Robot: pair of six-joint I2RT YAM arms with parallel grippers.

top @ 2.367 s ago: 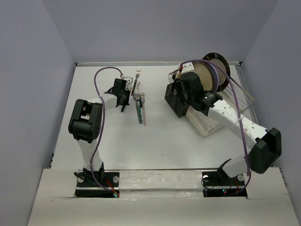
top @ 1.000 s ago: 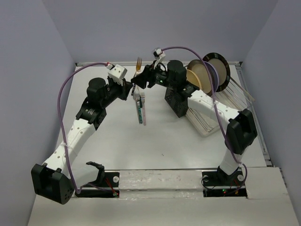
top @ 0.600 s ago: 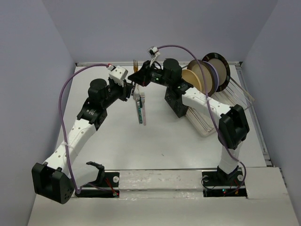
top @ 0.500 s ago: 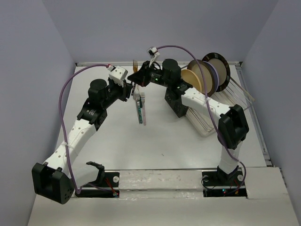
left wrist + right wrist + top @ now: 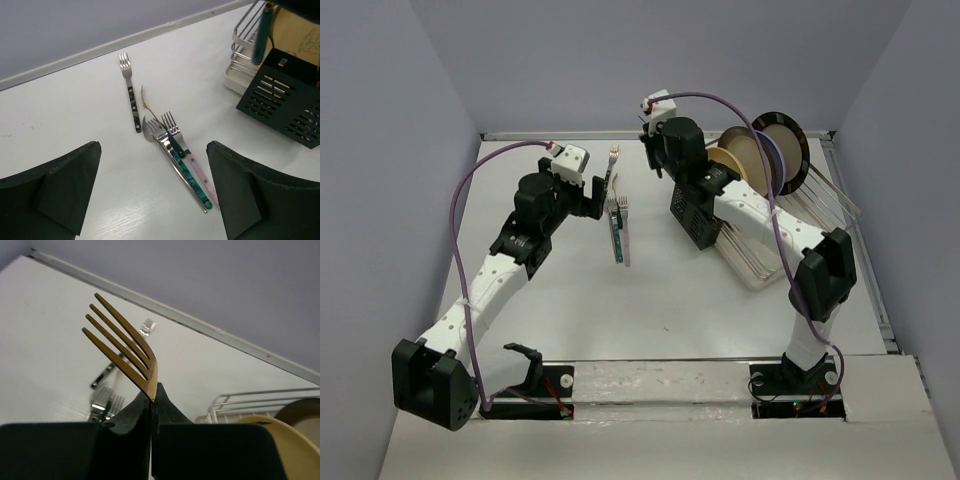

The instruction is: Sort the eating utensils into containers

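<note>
My right gripper (image 5: 154, 399) is shut on the neck of a gold fork (image 5: 122, 346), whose tines point up. In the top view it (image 5: 655, 150) hovers just left of the black perforated caddy (image 5: 695, 215). In the left wrist view a dark handle (image 5: 262, 35) hangs from it above the caddy (image 5: 285, 100). My left gripper (image 5: 155, 200) is open and holds nothing, above the table near the loose utensils. A fork with a dark handle (image 5: 131, 97) lies alone. Beside it lies a bunch with a green-handled fork (image 5: 192, 180), a pink-handled one (image 5: 200, 170) and a silver spoon.
A wire dish rack (image 5: 825, 205) with upright plates (image 5: 765, 155) stands at the back right, right behind the caddy. The back wall edge (image 5: 150, 35) runs close behind the lone fork. The loose utensils (image 5: 618, 225) lie between the two arms.
The left gripper has let go of the gold fork, opened wide and drawn back. The right gripper has shut on the fork and swung it right, toward the caddy.
</note>
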